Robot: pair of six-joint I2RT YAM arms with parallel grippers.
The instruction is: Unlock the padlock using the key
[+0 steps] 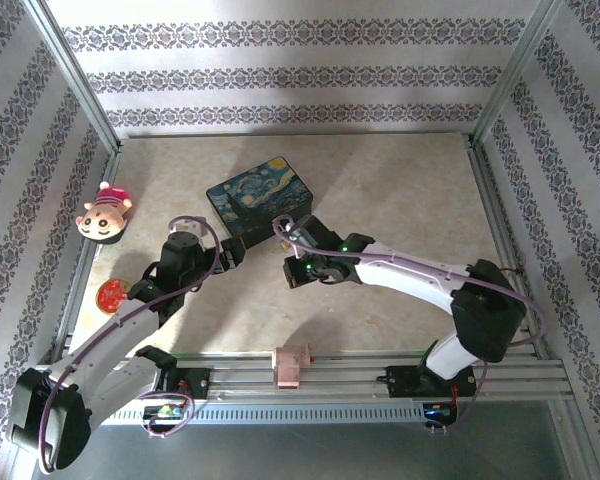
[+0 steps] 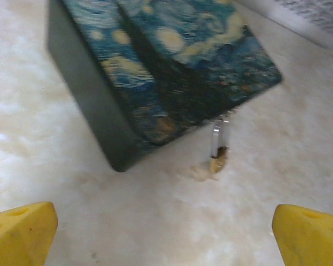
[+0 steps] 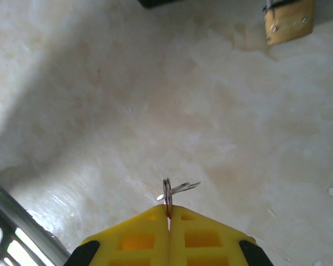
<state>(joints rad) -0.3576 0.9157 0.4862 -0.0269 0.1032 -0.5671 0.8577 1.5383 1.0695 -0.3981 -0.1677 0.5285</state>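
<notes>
At the left gripper [image 2: 165, 238]: spread as wide as can be, nothing between the fingers, hovering well above the table [image 2: 100, 210]. Probably held so in order to close round the lock and steady it once the key arrives. Ahead of those fingers and left of middle: the box [image 2: 172, 72], one corner turned toward them. Ahead and just right of middle: the padlock [image 2: 218, 158], hung by its loop from the box front, brass body down at the table, touching or not hard to tell. Hung like that, likely to swing under a push, hence a free gripper close by. At the right gripper [image 3: 168, 213]: pressed fully shut on the key [image 3: 180, 187], pinched by its ring at the very tips, so that the blade juts ahead, free for the keyhole. From there, the padlock ahead and off to the right of the fingertips, well apart. Judged as the approach: key in grip, not yet at the lock.
</notes>
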